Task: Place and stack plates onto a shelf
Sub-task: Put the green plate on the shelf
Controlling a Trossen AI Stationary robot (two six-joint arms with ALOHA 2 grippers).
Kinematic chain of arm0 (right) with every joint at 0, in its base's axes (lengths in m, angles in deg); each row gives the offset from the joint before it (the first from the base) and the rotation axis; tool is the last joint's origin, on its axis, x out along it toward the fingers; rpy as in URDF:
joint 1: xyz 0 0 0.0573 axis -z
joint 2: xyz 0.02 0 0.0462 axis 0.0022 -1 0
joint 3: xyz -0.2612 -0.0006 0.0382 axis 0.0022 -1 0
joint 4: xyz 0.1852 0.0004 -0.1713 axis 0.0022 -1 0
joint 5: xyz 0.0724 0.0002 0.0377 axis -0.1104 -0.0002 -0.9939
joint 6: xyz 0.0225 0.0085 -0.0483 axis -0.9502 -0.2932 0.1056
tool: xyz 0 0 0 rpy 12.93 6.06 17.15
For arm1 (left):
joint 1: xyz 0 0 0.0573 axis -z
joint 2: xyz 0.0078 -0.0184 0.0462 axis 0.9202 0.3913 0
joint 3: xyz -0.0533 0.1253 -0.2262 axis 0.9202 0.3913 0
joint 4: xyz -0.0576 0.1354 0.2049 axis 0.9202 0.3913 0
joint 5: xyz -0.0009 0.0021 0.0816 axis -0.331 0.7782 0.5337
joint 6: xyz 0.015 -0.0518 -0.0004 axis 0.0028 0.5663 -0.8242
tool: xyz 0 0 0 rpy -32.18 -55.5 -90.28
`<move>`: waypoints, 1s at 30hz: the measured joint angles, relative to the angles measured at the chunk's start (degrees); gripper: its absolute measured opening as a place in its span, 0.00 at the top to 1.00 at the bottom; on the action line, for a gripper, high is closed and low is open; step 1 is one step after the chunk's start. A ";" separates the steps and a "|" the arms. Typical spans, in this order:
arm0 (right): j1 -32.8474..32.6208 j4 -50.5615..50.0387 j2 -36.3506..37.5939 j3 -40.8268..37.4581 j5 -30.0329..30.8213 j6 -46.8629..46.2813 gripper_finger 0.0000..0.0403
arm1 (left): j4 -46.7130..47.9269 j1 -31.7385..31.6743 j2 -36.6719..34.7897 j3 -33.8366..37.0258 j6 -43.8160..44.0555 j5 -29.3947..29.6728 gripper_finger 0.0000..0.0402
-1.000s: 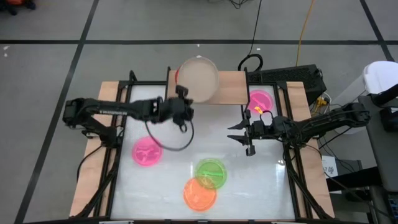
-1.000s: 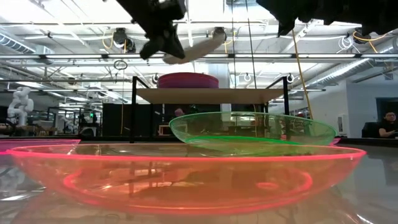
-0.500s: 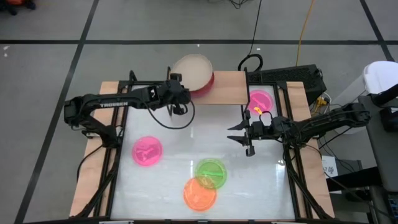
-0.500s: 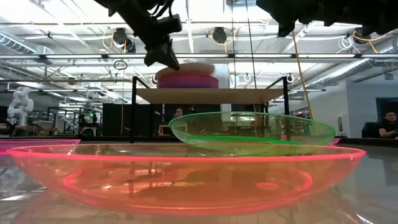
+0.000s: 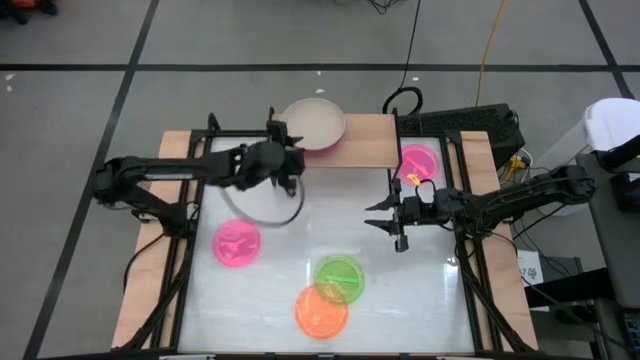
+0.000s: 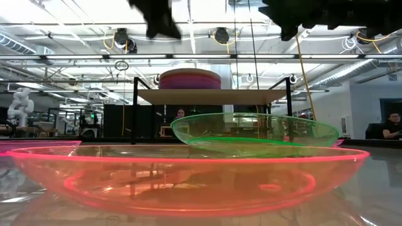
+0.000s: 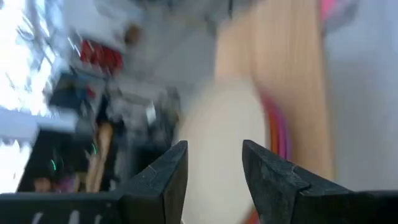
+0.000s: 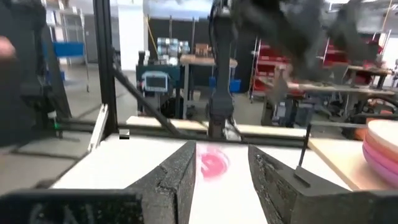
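Beige plate (image 5: pixel 314 122) now rests atop the stack on the shelf (image 5: pixel 371 142), freed by the left hand (image 5: pixel 284 160), which has let go and drawn back (right hand (image 5: pixel 388 212) waits parted, empty), leaving four small plates on the bench (image 5: pixel 290 260).

Plates (image 5: pixel 314 123) stacked on shelf's (image 5: pixel 370 148) left half.
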 joint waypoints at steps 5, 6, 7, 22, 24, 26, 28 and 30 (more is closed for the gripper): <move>-0.01 -2.82 -0.01 0.00 0.92 0.63 0.68 | -0.20 11.28 -6.55 -6.31 8.01 1.47 0.60; 0.00 -3.37 -0.02 0.00 1.47 -0.11 0.68 | -0.09 13.55 -8.19 -6.74 11.58 -0.20 0.60; 0.00 -3.69 -0.02 0.00 1.53 -1.16 0.68 | -0.06 15.46 -9.64 -7.02 14.59 -3.01 0.60; -0.09 -5.44 -0.02 0.00 -1.38 -7.83 0.68 | -43.34 40.74 -13.77 26.10 25.31 -0.73 0.61; -0.19 -5.53 -0.08 0.00 -4.87 -8.96 0.68 | -53.79 41.09 -12.65 30.82 21.26 -0.52 0.61; -1.24 -5.66 -1.04 0.02 -8.88 -10.05 0.68 | -60.61 40.82 -12.01 34.49 18.48 -0.49 0.61; -3.86 -6.27 -2.71 -0.03 -11.00 -10.21 0.68 | -65.06 39.62 -11.75 36.96 18.14 -0.35 0.61; -7.27 -5.57 -5.40 -0.02 -10.91 -10.23 0.68 | -66.50 38.64 -11.76 38.59 19.42 -0.04 0.61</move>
